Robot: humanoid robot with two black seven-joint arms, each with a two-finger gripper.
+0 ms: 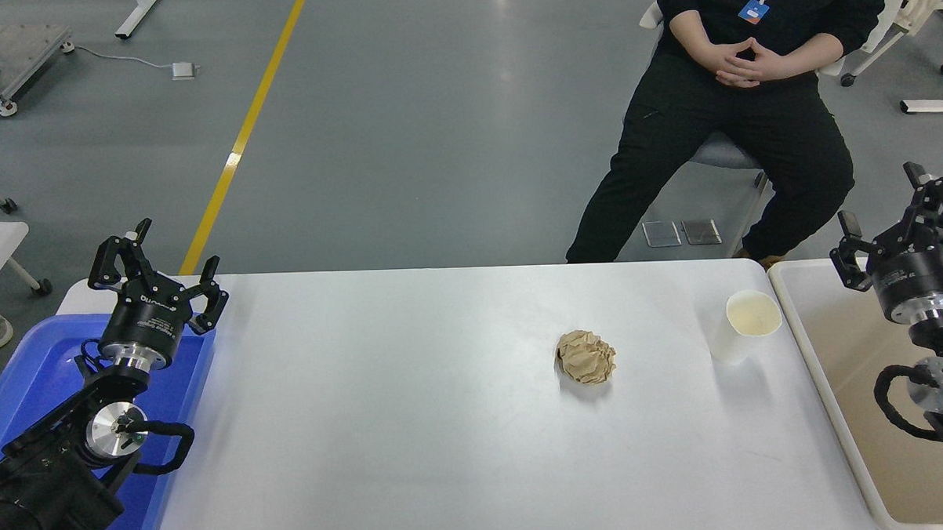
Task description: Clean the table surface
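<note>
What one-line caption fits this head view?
Crumpled brown paper and white cup await clearing from the table surface.

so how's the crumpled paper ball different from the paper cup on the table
The crumpled paper ball is tan brown; the paper cup is white. The ball is a wrinkled, irregular lump, while the cup keeps a smooth form and stands upright with its mouth open. The ball lies near the table surface middle; the cup stands nearer the right edge, by the beige bin. Both rest on the table, untouched by either gripper.

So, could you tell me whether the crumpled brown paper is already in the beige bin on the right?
No, the crumpled brown paper lies on the table surface, left of the white paper cup and outside the beige bin.
</note>
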